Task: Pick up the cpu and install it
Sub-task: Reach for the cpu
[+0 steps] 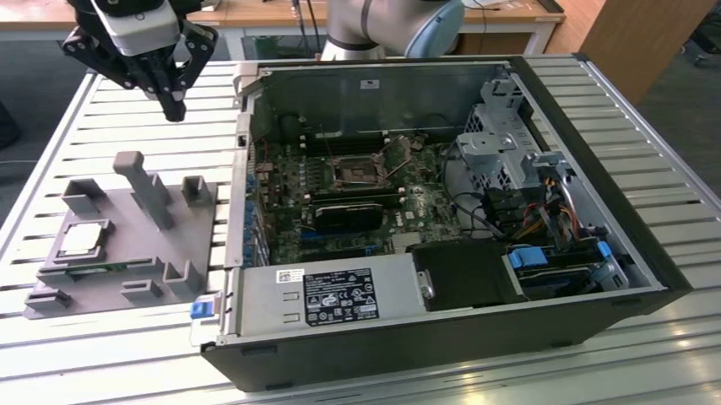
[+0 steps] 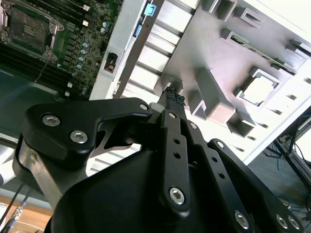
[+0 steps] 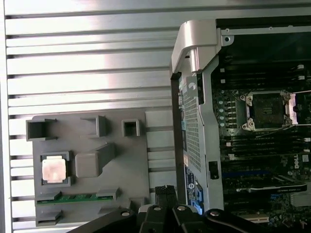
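Cpu (image 1: 84, 239) on fixture tray (image 1: 138, 255), exterior view's left of computer case (image 1: 451, 342)

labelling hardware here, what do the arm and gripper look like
The gripper is black, with linkage bars pinned by silver screws and a white body. The arm is a silver-grey tube with a pale blue joint cap.

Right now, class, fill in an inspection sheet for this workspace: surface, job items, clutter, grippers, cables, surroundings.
Surface: slatted metal table, carrying a grey tray and an open computer case.
Job's things: chip lying flat in the tray; open socket on the board inside the case.
Clutter: green memory stick in the tray, in the first wrist view.
Grippers: gripper shut, holding nothing, above the table, apart from the tray.
Cables: coloured wires inside the case.
Surroundings: wooden furniture behind the table.
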